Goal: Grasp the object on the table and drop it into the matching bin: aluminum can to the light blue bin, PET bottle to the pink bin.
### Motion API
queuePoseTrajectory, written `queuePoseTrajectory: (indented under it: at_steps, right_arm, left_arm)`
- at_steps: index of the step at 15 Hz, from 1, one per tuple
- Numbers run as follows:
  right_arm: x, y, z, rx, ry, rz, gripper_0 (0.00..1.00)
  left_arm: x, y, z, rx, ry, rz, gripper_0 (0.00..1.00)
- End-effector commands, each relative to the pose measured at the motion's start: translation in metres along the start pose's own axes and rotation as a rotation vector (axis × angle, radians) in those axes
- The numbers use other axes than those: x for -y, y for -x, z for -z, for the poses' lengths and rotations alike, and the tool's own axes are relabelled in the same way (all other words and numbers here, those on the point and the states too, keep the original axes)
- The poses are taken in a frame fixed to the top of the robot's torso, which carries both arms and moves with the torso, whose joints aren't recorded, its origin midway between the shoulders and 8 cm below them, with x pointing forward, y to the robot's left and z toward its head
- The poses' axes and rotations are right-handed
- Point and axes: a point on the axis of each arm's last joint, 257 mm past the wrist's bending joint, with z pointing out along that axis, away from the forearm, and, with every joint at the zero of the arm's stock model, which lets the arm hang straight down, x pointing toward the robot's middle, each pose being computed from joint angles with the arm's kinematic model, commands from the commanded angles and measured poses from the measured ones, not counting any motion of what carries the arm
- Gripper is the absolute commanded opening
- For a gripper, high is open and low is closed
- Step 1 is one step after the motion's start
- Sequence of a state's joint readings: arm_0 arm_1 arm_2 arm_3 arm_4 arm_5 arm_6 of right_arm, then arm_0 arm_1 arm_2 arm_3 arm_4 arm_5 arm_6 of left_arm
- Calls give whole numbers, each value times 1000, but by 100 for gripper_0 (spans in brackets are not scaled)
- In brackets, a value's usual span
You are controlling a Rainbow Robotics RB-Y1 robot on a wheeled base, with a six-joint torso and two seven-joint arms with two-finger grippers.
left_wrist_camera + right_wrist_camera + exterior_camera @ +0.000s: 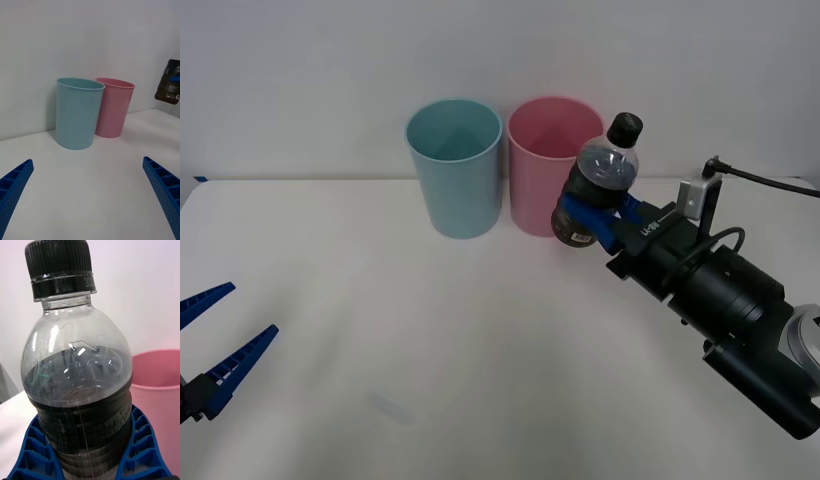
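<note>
Right gripper (592, 212) pinches the bottle (600, 180) aloft, just right of the pink bin (542, 165). Blue bin (455, 165) beside it. Left gripper (210, 345) rests spread over the table (430, 350).

PET bottle (75, 363): clear glossy plastic, ribbed black cap, dark printed wrap label. Pink bin (548, 160), light blue bin (455, 165): smooth plain plastic, slight sheen. Table (430, 340): matt white.

The wide flat white table (380, 350) carries a tall round pale blue plastic bin (455, 170) just beside a matching pink plastic bin (542, 170).
</note>
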State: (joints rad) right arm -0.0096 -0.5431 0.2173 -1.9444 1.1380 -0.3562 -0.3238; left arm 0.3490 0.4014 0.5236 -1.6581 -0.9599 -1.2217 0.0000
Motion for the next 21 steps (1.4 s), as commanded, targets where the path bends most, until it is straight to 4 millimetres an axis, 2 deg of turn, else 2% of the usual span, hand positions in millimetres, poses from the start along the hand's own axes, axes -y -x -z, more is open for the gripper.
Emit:
queuePoseTrajectory:
  at_steps: [1,5,8,14,19,21]
  right_arm:
    - [-3,33,-2,34,24,-9,0]
    - [2,69,-16,58,54,2,0]
    - [20,85,-34,51,58,58,0]
    - [61,95,-89,-15,80,115,0]
    - [90,86,-137,-72,39,148,0]
    - [97,80,-149,-95,30,146,0]
  left_arm:
    - [0,0,0,0,0,0,100]
    - [0,0,0,0,0,0,100]
    - [0,0,0,0,0,0,100]
    - [0,0,0,0,0,0,100]
    - [0,0,0,0,0,0,100]
    - [0,0,0,0,0,0,100]
